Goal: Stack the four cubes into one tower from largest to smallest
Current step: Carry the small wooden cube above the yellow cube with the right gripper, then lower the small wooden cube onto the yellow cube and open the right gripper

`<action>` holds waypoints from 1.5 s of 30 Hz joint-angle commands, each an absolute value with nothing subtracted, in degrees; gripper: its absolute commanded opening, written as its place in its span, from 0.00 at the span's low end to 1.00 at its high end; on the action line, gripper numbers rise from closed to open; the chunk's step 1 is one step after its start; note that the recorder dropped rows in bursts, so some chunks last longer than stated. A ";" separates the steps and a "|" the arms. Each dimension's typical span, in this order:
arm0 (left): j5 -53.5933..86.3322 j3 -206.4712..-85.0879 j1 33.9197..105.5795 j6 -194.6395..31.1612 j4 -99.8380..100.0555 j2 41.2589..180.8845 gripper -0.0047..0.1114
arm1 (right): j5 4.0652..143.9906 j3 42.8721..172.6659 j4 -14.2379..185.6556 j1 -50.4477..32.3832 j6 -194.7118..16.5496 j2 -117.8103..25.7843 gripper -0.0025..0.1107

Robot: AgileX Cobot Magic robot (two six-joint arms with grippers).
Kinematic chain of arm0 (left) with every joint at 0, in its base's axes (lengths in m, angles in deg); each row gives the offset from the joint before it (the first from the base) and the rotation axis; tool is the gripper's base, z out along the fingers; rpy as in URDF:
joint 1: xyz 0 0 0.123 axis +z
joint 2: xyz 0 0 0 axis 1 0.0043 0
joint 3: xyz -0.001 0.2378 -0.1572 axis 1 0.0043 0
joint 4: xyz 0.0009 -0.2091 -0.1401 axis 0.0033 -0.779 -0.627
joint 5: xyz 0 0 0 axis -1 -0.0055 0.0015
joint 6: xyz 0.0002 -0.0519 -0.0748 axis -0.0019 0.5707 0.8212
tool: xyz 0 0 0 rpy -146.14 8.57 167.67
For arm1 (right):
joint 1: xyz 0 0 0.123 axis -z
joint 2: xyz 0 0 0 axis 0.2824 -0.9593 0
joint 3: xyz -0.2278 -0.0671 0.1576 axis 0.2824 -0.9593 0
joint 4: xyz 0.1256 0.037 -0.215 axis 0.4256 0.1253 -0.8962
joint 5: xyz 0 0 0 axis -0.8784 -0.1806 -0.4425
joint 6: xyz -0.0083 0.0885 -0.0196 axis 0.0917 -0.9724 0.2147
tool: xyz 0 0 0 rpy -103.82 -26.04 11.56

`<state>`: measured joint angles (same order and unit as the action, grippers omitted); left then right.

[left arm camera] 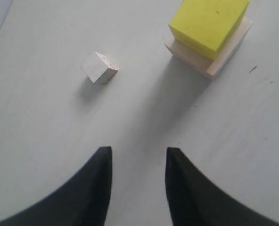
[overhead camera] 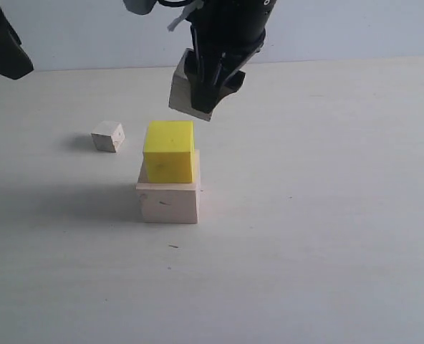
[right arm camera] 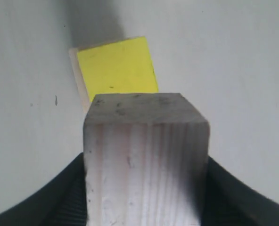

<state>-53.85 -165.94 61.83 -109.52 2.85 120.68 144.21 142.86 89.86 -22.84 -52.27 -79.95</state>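
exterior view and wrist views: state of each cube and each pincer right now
large wood cube: on the table, under the yellow cube
yellow cube: stacked on large wood cube, top bare
medium wood cube: in the air, gripped by right pincer
small wood cube: loose on the table, apart from the others
right pincer: shut on medium wood cube
left pincer: open, empty
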 commanded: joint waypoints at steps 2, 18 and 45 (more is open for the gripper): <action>-53.59 -165.73 61.77 -107.03 2.33 120.22 0.37 | 143.99 143.93 89.95 -22.88 -47.00 -82.34 0.02; -53.59 -165.73 61.77 -105.78 0.72 120.22 0.37 | 143.99 144.97 93.13 -22.88 -43.02 -84.01 0.02; -53.59 -165.73 61.77 -105.78 0.68 120.22 0.37 | 143.99 150.66 95.12 -22.88 -40.47 -88.93 0.02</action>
